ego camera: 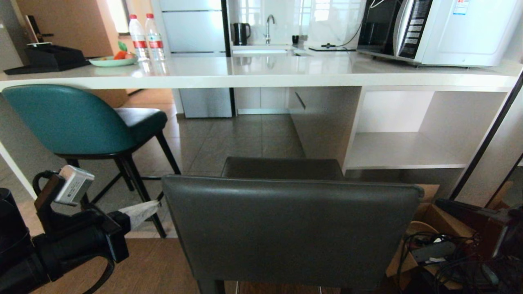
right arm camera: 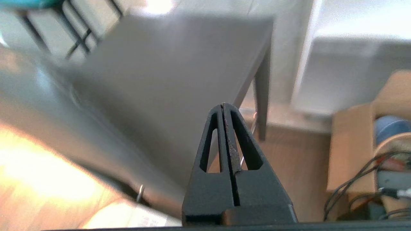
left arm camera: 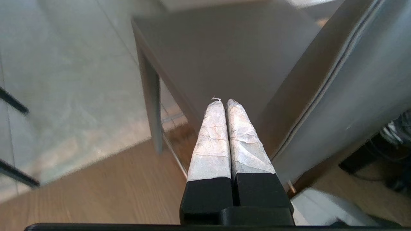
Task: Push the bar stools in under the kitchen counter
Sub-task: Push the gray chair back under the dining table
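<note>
The long white glossy stone kitchen counter (ego camera: 261, 75) spans the whole far side of the head view, from ten o'clock round to two, with open floor beneath its middle stretch and a white open shelf unit (ego camera: 400, 143) under its right part. Dead ahead at six o'clock stands the dark grey leather bar stool with the rectangular back (ego camera: 290, 228), its back toward the robot and its seat pointing at the counter; it looks well short of the slab, so this is the stool in hand. The teal leather bar stool with the rounded back and thin black legs (ego camera: 69, 120) sits at ten o'clock, its back up by the counter's edge and seemingly tucked in already.

The left gripper (ego camera: 141, 212), its fingers wrapped in white tape, hangs at eight o'clock just beside the grey back's left edge; in its wrist view the taped fingers (left arm camera: 213, 134) are pressed together with nothing between them, the grey seat (left arm camera: 231, 54) beyond the tips. The right gripper (right arm camera: 223, 107) is at the lower right of the head view; its own camera shows bare black fingers pressed together over the right side of the same seat, empty.

My read: the push on the grey stool is about to start. The next move calls for both closed fingertips to bear on the backrest evenly, driving straight toward twelve o'clock so the stool slides without twisting toward the shelf unit
</note>
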Tool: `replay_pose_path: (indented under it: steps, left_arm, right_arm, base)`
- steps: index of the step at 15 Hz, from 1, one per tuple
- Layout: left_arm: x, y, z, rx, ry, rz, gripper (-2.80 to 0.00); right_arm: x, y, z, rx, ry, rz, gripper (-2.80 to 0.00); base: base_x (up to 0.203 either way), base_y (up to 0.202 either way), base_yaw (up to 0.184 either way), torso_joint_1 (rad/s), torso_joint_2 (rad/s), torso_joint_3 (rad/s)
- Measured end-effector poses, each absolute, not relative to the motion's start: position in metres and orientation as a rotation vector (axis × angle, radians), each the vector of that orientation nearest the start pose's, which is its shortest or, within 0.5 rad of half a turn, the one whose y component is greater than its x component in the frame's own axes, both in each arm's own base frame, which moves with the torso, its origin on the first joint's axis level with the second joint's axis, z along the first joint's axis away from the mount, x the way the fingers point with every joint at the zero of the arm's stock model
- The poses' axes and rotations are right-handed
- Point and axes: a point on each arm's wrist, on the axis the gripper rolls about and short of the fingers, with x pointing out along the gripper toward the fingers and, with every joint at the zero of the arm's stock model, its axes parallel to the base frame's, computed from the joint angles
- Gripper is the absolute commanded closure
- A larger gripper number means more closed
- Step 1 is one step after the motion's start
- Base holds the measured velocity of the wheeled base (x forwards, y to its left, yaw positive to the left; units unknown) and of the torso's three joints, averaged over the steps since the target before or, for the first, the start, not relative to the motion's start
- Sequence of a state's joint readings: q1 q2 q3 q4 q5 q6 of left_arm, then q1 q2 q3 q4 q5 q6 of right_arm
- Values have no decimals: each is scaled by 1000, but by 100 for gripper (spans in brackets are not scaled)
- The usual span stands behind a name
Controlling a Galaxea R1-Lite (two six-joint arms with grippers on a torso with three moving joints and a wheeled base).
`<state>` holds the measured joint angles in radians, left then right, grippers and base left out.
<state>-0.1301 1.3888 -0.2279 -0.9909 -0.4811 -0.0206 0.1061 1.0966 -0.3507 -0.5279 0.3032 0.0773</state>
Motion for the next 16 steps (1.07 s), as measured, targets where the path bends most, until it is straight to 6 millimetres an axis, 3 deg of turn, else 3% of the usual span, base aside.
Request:
replay_pose_path:
  steps: [2, 6, 10, 16]
  left_arm:
    - [183, -39, 141, -48, 211, -630, 0]
    - [204, -57, 145, -31, 202, -692, 0]
    - [212, -74, 146, -19, 202, -709, 0]
    - [208, -90, 152, -8, 185, -754, 0]
  right_arm:
    - [137, 28, 172, 87, 259, 443, 0]
    - [143, 41, 162, 80, 310, 520, 0]
    - [176, 58, 155, 72, 305, 557, 0]
    - [219, 114, 150, 14, 219, 492, 0]
  base:
    - [0, 0, 0, 0, 0, 0]
    - [0, 0, 0, 0, 0, 0]
    - [0, 0, 0, 0, 0, 0]
    - [0, 0, 0, 0, 0, 0]
